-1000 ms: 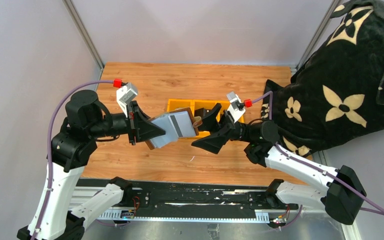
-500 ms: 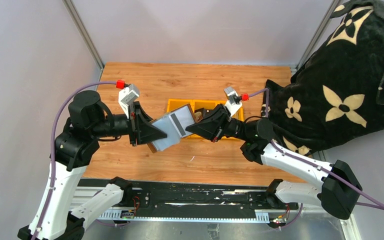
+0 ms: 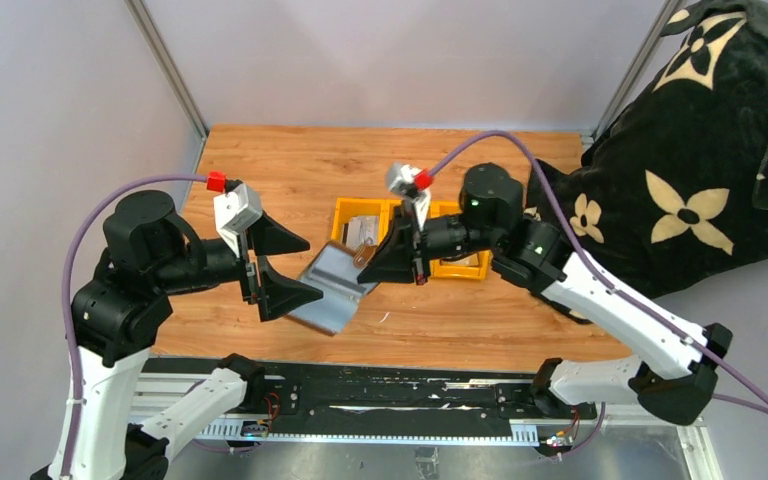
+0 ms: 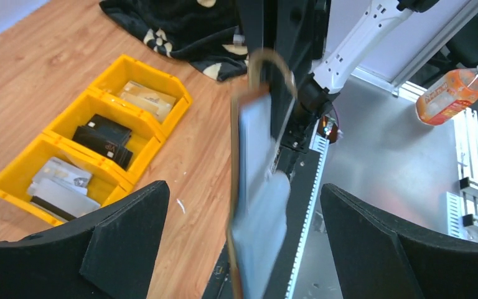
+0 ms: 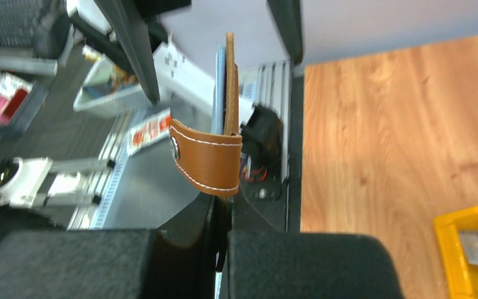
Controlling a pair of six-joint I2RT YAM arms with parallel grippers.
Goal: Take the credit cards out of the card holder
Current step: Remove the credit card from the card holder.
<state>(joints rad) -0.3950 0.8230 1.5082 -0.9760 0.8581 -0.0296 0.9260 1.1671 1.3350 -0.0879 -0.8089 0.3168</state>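
The card holder (image 3: 332, 290) hangs open above the table's near edge, silvery-grey inside, brown outside. My right gripper (image 3: 378, 262) is shut on its upper edge beside the brown strap (image 5: 208, 159); in the right wrist view the card holder (image 5: 230, 81) shows edge-on above the right gripper (image 5: 227, 199). My left gripper (image 3: 298, 265) stands open, apart from the holder. In the left wrist view the blurred card holder (image 4: 255, 187) hangs between the wide fingers (image 4: 118, 237) of the left gripper (image 4: 244, 188). Credit cards (image 4: 103, 134) lie in the yellow bin (image 4: 177, 99). No card shows in the holder's slots.
The yellow three-compartment bin (image 3: 345, 208) sits mid-table behind the right gripper, with grey, black and tan cards inside. A black blanket with tan flowers (image 3: 680, 180) covers the right side. An orange bottle (image 4: 451, 93) stands off the table beyond the rail.
The left gripper opened, let go of the card holder and barely moved. The right gripper shut on the holder's edge and now carries it; the holder swung down toward the near edge.
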